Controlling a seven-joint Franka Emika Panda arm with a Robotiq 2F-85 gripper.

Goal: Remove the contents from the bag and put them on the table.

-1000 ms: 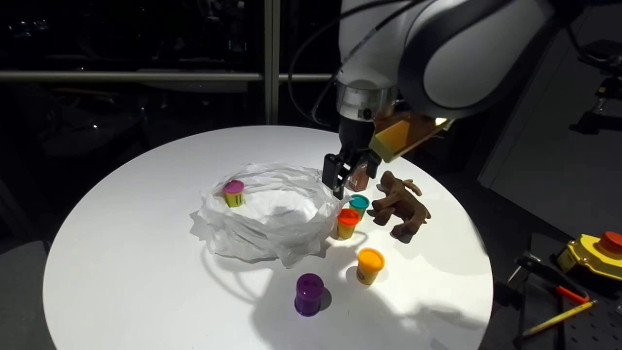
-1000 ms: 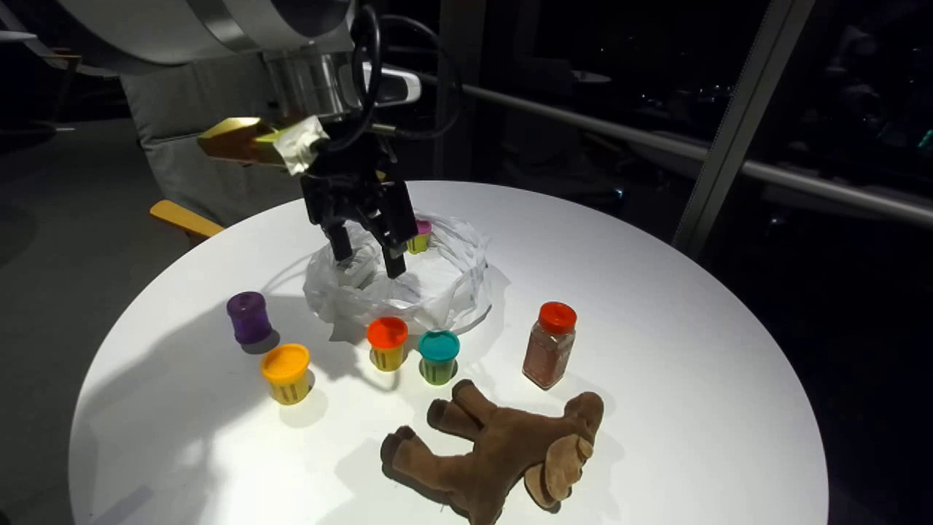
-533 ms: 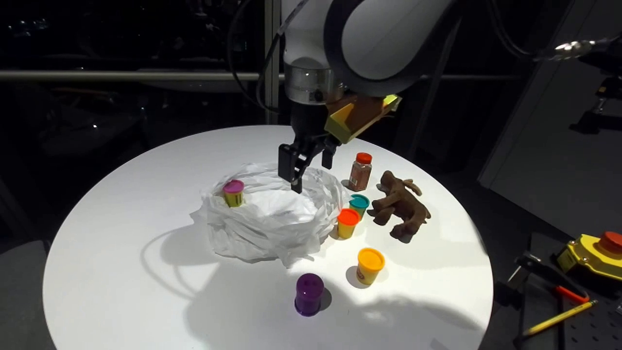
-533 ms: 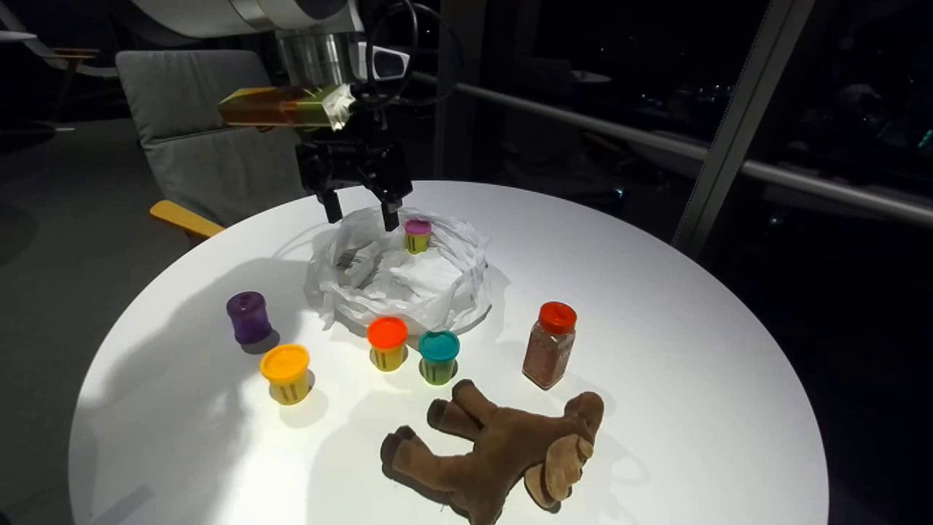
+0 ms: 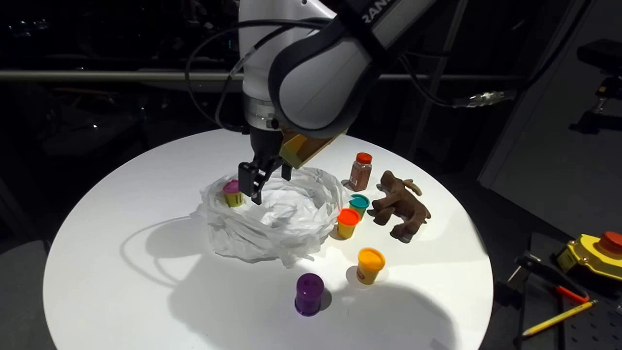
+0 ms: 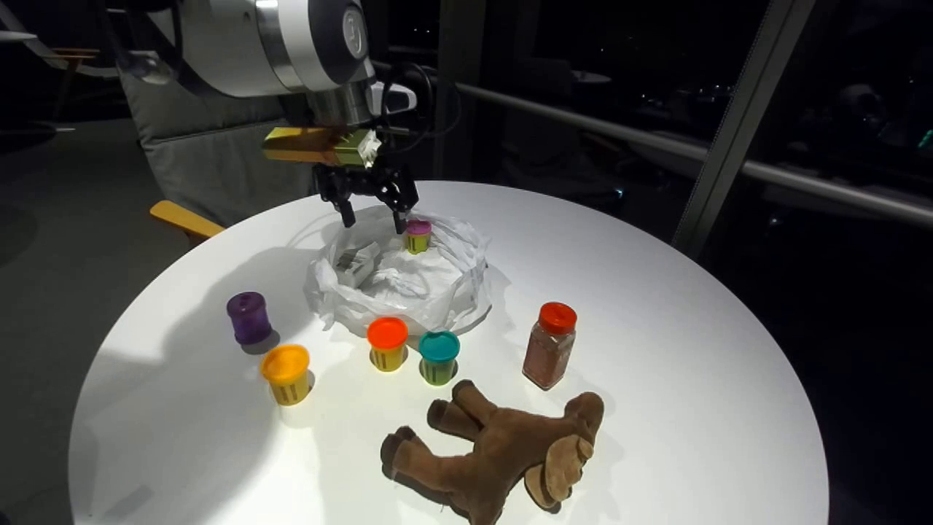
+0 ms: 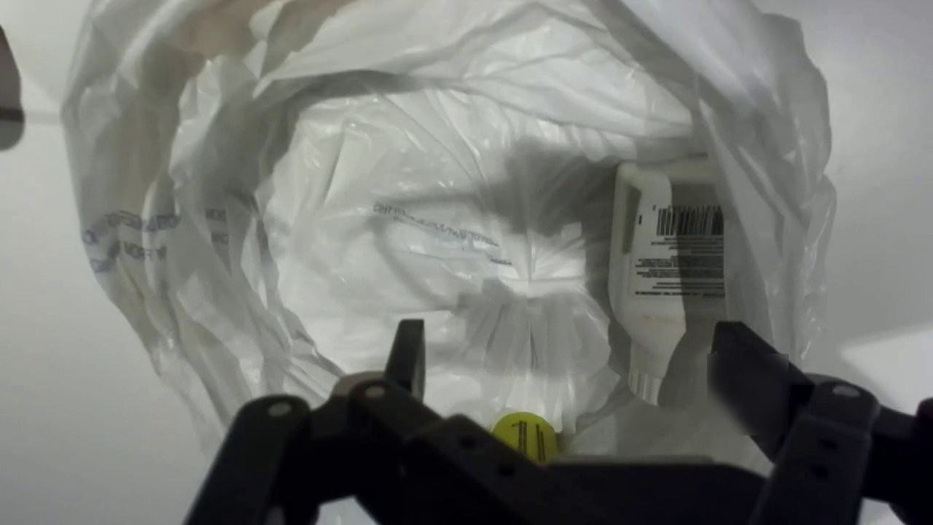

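Hovering above the bag (image 6: 470,295), the gripper (image 6: 374,223) points downward, its fingers (image 7: 758,386) released and spread wide apart. Inside the bag, the pink cup (image 6: 418,240), a yellow tub under a pink lid, stands by the wall near the fingers; whether a fingertip touches it I cannot tell. In the wrist view the gripper hides part of that cup. A white bottle (image 7: 656,270) also lies in the bag, label and barcode facing up, cap towards the gripper, with film overlapping one side.

The bag sits on the table (image 6: 678,350), mouth gaping upward and rim crumpled. Just beside it, the red-lidded cup (image 6: 387,346) and the teal cup (image 6: 439,361) stand upright next to each other. Farther out stand the orange cup (image 6: 286,375) and, near it, the purple cup (image 6: 249,319). On the table too, the red-capped jar (image 6: 548,357) stands upright, and the toy (image 6: 503,445), a brown animal, lies near it with its legs towards the cups.

In an exterior view, a pencil (image 5: 559,318) and a red button (image 5: 611,242) show beyond the table's edge. In an exterior view, a grey chair (image 6: 211,160) stands behind the table.
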